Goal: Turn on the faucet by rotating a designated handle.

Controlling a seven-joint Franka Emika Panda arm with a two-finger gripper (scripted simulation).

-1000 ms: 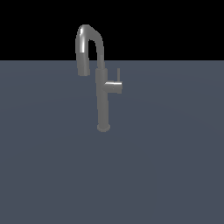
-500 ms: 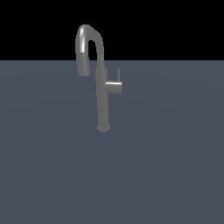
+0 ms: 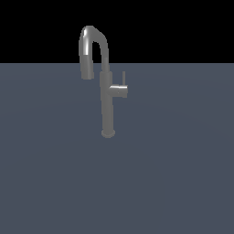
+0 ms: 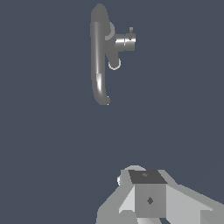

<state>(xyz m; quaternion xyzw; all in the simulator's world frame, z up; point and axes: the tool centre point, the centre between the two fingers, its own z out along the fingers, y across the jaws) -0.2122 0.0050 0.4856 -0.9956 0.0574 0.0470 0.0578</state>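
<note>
In the exterior view the faucet (image 3: 107, 98) stands a little left of centre, its round base set on the flat slate-grey surface (image 3: 183, 183). Its gooseneck spout (image 3: 89, 48) arches up and over toward the exterior view's left, the outlet hanging down in the upper left part of the frame with its end against the slate-grey surface. On the column's right side, about mid-height, the handle (image 3: 119, 90) juts out as a short horizontal stub, with its thin rod lever pointing straight up at the tip. No part of the arm shows in this view.

The wrist view looks down on the faucet (image 4: 99, 57) in the upper middle, the handle (image 4: 124, 42) projecting beside it. The gripper (image 4: 148, 197) body fills the lower edge, well apart from the faucet; its fingers are out of sight, so I cannot tell whether they are spread or pressed together.
</note>
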